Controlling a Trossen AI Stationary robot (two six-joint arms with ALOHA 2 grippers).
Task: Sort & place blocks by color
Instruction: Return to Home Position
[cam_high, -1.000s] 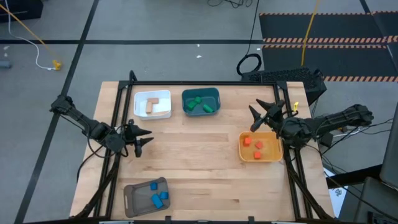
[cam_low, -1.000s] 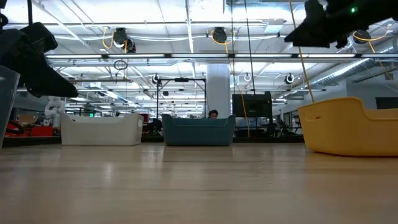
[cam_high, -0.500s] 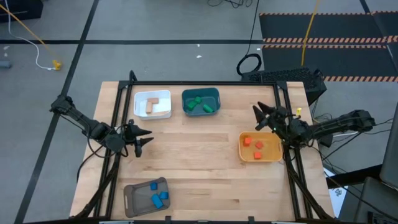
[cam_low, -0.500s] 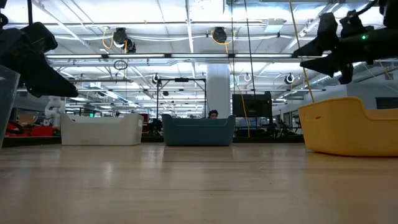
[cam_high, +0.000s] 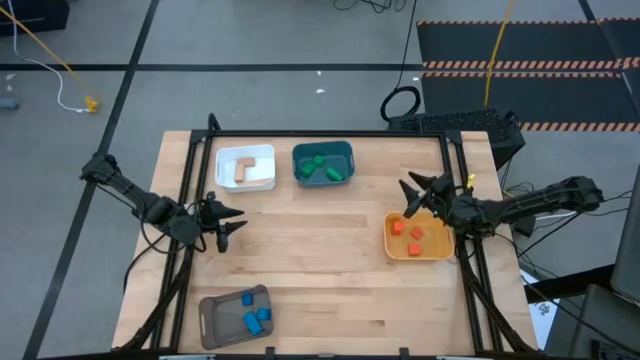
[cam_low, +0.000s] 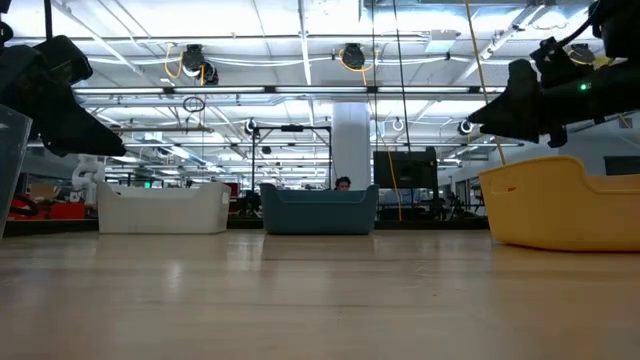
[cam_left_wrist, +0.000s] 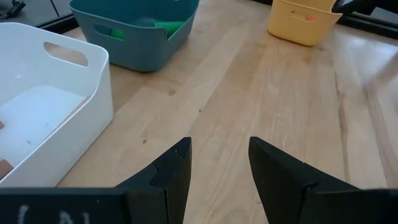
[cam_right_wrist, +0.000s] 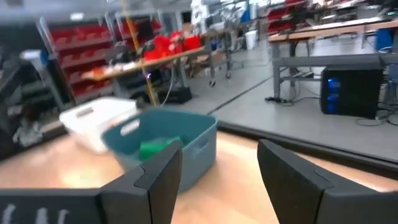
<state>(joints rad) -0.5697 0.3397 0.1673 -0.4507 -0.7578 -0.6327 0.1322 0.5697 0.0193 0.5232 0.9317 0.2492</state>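
The blocks lie sorted in four bins in the high view: tan blocks in the white bin, green blocks in the teal bin, red-orange blocks in the yellow bin, and blue blocks in the grey bin. My left gripper hangs open and empty above the table's left side, near the white bin. My right gripper is open and empty in the air just past the yellow bin's far edge, pointing toward the teal bin.
A black frame rail runs around the table's far edge and both sides. Bare wood stretches across the middle of the table between the bins. Beyond the far edge are the workshop floor, cables and black mats.
My right gripper has come down from high above the table to just over the yellow bin's far edge, staying open and empty. The left arm and all the blocks have kept still.
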